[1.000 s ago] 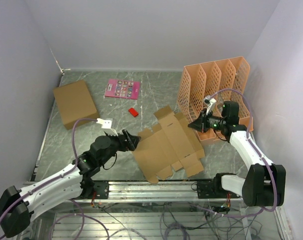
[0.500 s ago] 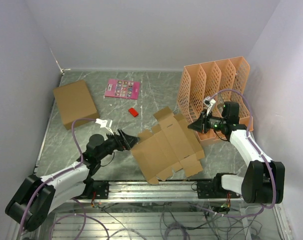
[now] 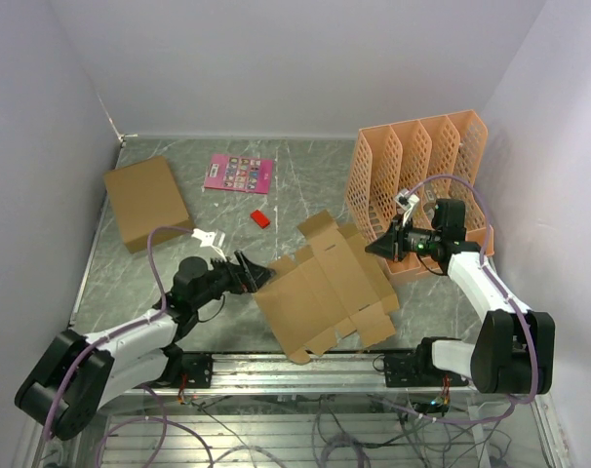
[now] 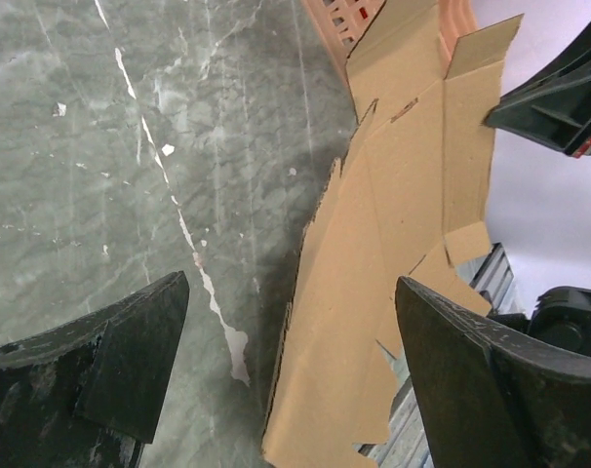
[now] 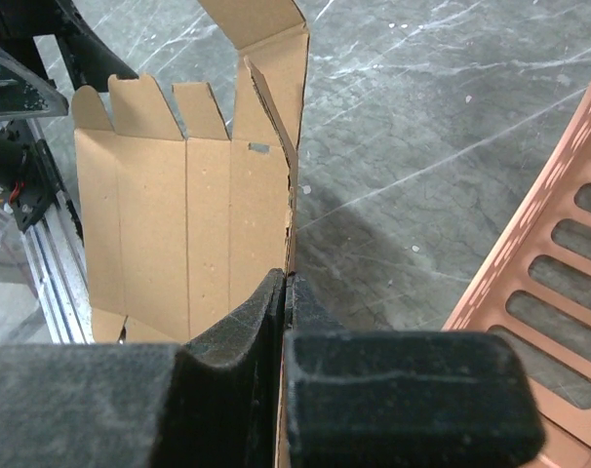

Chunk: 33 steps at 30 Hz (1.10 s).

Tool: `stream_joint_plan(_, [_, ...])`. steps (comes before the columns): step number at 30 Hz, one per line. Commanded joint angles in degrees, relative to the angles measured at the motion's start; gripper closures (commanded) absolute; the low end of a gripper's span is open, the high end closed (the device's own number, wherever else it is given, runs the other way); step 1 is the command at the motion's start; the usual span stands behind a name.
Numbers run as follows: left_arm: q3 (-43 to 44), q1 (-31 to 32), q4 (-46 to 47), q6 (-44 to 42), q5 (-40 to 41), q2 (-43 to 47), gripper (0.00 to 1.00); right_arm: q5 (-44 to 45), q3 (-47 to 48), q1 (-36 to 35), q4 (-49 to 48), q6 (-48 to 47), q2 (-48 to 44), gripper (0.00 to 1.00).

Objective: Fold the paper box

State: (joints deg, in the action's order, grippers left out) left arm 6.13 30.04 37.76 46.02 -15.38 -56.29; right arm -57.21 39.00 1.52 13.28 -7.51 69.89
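The paper box is a flat brown cut-out sheet with creased panels and tab flaps, raised at an angle over the table's near middle. My right gripper is shut on its right edge; in the right wrist view the jaws pinch the thin edge of the sheet. My left gripper is open at the sheet's left edge. In the left wrist view that edge of the sheet runs between the wide-spread fingers of the left gripper, touching neither.
A larger brown cardboard box lies at the far left. A pink card and a small red piece lie behind the sheet. An orange file rack stands at the right, close to my right arm. A metal rail runs along the near edge.
My left arm pulled back and sank lower, then its gripper eased back toward the sheet's left edge. The sheet shifted slightly towards the left. The right gripper kept its hold.
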Motion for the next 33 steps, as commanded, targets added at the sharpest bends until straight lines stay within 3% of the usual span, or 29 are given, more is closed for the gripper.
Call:
stream_joint_plan(1, [5.16,-0.49,-2.91,-5.95,-2.25,-2.77,0.05,-1.19,1.14,0.46,0.42,-0.93,0.08,1.00])
stream_joint_plan(5, [7.55,-0.47,-5.48,-7.29,-2.06,-4.97,0.10,-1.10,1.12,0.50,0.48,-1.15,-0.22,1.00])
stream_joint_plan(10, [2.21,-0.42,-2.87,-2.10,-1.54,0.06,0.10,-0.75,0.98,0.53,0.27,-0.89,-0.99,1.00])
stream_joint_plan(22, [0.97,-0.25,-36.85,6.07,-2.13,25.19,0.07,-1.51,0.93,0.64,-0.20,-0.19,-0.32,1.00])
stream_joint_plan(25, [-1.61,-0.10,-32.98,8.47,-3.21,25.07,0.08,-1.21,0.73,0.67,-0.59,0.18,-0.64,1.00])
stream_joint_plan(28, [-5.49,1.51,-21.52,12.33,-3.97,20.92,0.11,-1.02,0.60,0.73,-0.76,0.38,-0.80,1.00])
stream_joint_plan(33, [-3.72,12.41,-13.68,13.53,5.52,11.96,0.11,-0.97,0.55,0.79,-0.91,0.56,-0.73,1.00])
